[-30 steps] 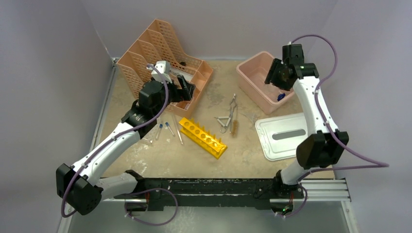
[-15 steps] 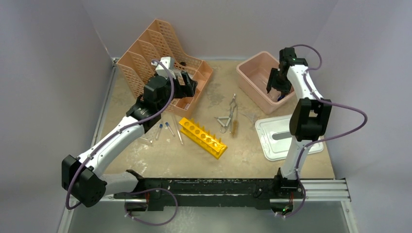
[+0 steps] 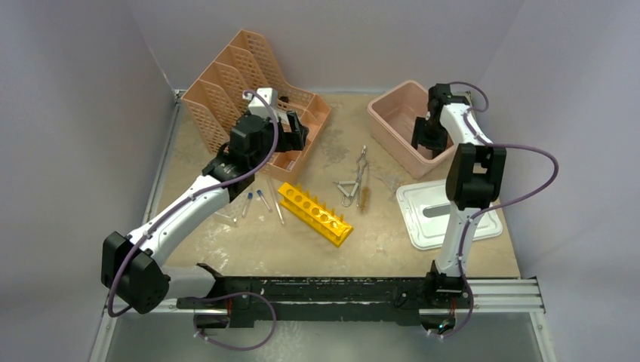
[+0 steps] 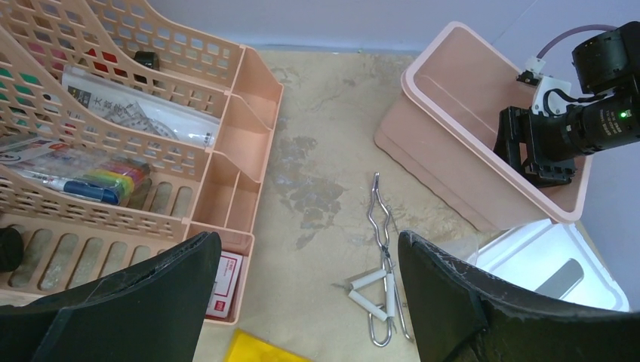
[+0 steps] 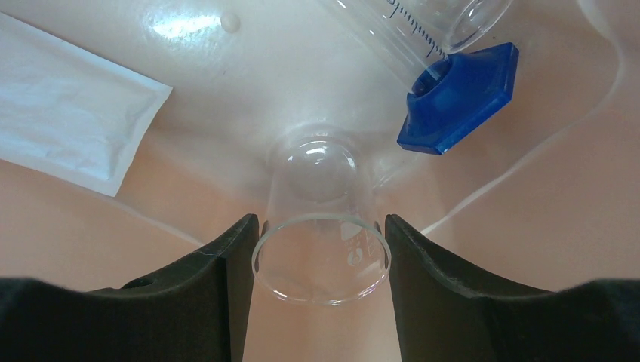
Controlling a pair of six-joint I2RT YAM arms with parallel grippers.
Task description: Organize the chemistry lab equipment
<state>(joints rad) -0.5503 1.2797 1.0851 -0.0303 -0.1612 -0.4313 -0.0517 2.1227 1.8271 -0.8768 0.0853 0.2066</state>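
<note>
**Over the pink tub: right fingers flank a clear beaker**

From above, I see the left gripper (image 3: 293,130) hanging over the low front end of the peach mesh organizer (image 3: 226,83). The right gripper (image 3: 423,139) is dipped inside the pink tub (image 3: 389,128) at the far right of the surface (image 3: 377,241). Between the arms the yellow test-tube rack (image 3: 315,213) lies slantwise with its holes facing up. The blue-capped tubes (image 3: 255,200) lie loose just left of it, and the metal tongs (image 3: 353,181) lie just beyond its right end. The white lid (image 3: 445,213) sits flat on the near side of the tub.

On the left wrist camera, my left fingers (image 4: 113,302) are spread wide above the surface. The tongs lie past them, and a yellow corner of the rack shows at the bottom edge. The organizer fills the left of this view, with packets and markers in its compartments. On the right is the tub with the other gripper down in it.

On the right wrist camera, my right fingers (image 5: 189,302) stand on either side of a small clear beaker (image 5: 321,226) on the tub floor, its mouth turned toward the lens. Its rim meets both inner faces, but I cannot tell whether they pinch it or only bracket it. Just beyond it lies a clear graduated cylinder (image 5: 400,30), its blue hexagonal foot (image 5: 460,98) close to the beaker's base. A white sachet (image 5: 68,128) lies off to the left.
</note>
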